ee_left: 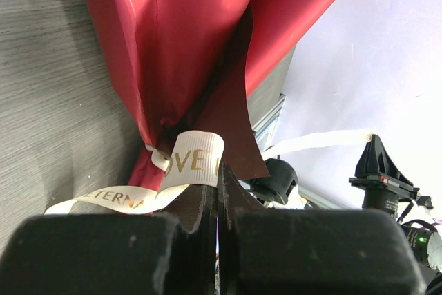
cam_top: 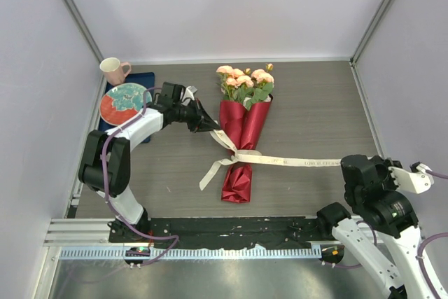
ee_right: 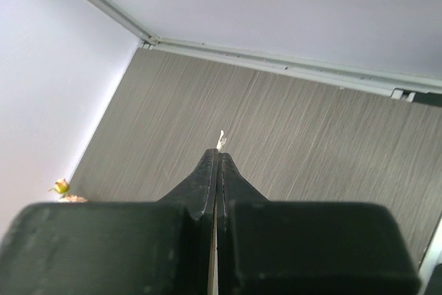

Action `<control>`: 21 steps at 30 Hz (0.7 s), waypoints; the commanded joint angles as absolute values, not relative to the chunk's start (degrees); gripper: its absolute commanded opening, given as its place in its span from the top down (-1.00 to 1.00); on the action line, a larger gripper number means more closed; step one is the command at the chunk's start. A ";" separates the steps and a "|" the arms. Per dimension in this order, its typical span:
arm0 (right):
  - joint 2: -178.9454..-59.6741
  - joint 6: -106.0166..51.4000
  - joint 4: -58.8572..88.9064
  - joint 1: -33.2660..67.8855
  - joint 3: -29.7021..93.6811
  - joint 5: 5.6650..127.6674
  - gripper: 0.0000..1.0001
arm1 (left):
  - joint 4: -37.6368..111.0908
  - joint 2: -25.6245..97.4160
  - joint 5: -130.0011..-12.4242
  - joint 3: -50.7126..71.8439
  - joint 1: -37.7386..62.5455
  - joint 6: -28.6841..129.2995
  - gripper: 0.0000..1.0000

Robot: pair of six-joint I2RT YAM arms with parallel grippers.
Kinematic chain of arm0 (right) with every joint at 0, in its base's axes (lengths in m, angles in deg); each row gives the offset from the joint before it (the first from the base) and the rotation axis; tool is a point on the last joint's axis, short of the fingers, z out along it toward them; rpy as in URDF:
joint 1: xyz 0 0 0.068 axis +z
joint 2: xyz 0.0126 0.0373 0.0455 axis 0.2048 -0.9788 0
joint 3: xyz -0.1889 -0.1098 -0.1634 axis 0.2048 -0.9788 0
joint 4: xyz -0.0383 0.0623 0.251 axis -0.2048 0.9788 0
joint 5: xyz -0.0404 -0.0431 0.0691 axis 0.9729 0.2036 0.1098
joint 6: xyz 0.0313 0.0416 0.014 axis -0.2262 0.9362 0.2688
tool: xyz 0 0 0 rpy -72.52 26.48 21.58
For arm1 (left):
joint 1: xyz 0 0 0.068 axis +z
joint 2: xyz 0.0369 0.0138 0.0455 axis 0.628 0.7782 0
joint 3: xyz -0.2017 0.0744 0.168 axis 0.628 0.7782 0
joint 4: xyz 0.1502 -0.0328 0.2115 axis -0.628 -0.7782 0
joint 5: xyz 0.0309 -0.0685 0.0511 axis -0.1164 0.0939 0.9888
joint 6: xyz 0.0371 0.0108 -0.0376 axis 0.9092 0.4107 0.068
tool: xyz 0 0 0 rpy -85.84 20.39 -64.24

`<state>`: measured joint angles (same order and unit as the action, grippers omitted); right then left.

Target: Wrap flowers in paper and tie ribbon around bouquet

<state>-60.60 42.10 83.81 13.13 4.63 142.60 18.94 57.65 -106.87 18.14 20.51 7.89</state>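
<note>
the bouquet [cam_top: 245, 113] lies in the middle of the table [cam_top: 322, 103], with the flowers [cam_top: 245, 80] at the far end and the red paper [cam_top: 236, 180] getting narrow toward the near side. the ribbon [cam_top: 301, 162] goes around the lower part of the paper cone. one end runs to the right, almost straight, to the right gripper [cam_top: 344, 164], whose jaws are pressed together on it; in the right wrist view only a small white tip shows above the fingertips. another part runs to the far left, to the left gripper [cam_top: 211, 126], which is closed and pinches the ribbon just beside the left edge of the paper. a loose tail lies on the table to the near left. a mug [cam_top: 112, 69], a plate [cam_top: 124, 99] and a blue tray [cam_top: 145, 78] are at the far left, well apart from the bouquet.
</note>
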 commanded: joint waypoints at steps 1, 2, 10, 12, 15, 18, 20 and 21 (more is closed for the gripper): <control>-61.43 42.16 88.24 13.06 7.85 151.03 1.00 | 20.03 56.38 -108.65 18.05 20.89 8.19 1.00; -61.52 42.51 88.61 12.97 8.12 151.47 1.00 | 20.03 56.29 -108.74 18.13 20.89 8.19 1.00; -66.53 40.94 78.36 13.06 -2.93 129.38 0.40 | 20.21 56.12 -108.92 18.84 20.71 8.01 1.00; -65.66 34.40 71.95 13.06 -6.88 124.17 0.05 | 20.21 55.68 -109.09 19.62 20.62 8.10 1.00; -66.00 25.02 64.29 13.06 -8.83 115.03 -0.36 | 20.12 54.80 -109.36 20.77 20.62 8.36 1.00; -70.82 8.23 48.40 13.14 -10.41 97.39 -0.42 | 20.03 54.18 -109.62 21.65 20.53 8.62 1.00; -77.38 1.94 35.74 13.23 -11.30 75.24 -0.40 | 19.60 53.57 -109.80 21.91 20.45 9.15 1.00; -80.04 0.43 32.22 13.32 -11.39 66.40 -0.34 | 19.25 53.48 -109.80 22.00 20.45 9.50 1.00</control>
